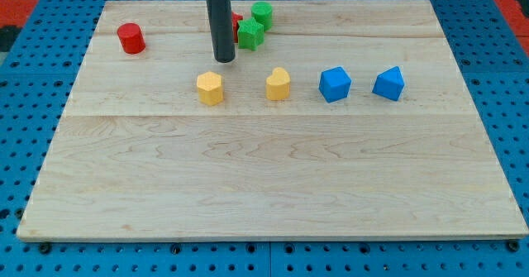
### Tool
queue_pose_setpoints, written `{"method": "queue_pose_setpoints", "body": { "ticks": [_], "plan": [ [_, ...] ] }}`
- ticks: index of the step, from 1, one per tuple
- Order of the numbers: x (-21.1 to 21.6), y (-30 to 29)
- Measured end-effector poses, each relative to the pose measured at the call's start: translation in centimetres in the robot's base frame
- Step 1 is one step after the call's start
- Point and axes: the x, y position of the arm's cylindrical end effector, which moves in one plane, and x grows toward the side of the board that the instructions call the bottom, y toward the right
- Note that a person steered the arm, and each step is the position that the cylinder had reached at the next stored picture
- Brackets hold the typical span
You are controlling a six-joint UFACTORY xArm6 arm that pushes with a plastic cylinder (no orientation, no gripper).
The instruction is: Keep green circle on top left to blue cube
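A green round block (262, 14) sits near the view's top, with a second green block (250, 34), more angular, touching it just below left. A blue cube (335, 84) lies right of centre, and a second blue block (388, 83) is further right. My tip (225, 59) rests on the board left of the green pair and above the left yellow block (210, 88). The green blocks are up and to the left of the blue cube. A red block (236, 22) is mostly hidden behind the rod.
A red cylinder (131, 38) stands at the view's top left. A second yellow block (278, 84) lies between the left yellow block and the blue cube. The wooden board (264, 178) lies on a blue pegboard.
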Motion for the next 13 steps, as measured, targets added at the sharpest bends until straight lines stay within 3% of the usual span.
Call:
{"method": "queue_pose_setpoints", "body": {
  "ticks": [2, 3, 4, 6, 7, 8, 9, 12, 13],
  "plan": [
    [1.1, 1.3],
    [0.0, 4.1],
    [-4.2, 4.4],
    [-4.1, 6.4],
    [-4.3, 12.2],
    [-9.2, 19.0],
    [-13.7, 16.4],
    [-13.4, 0.2],
    [-12.2, 1.9]
  ]
}}
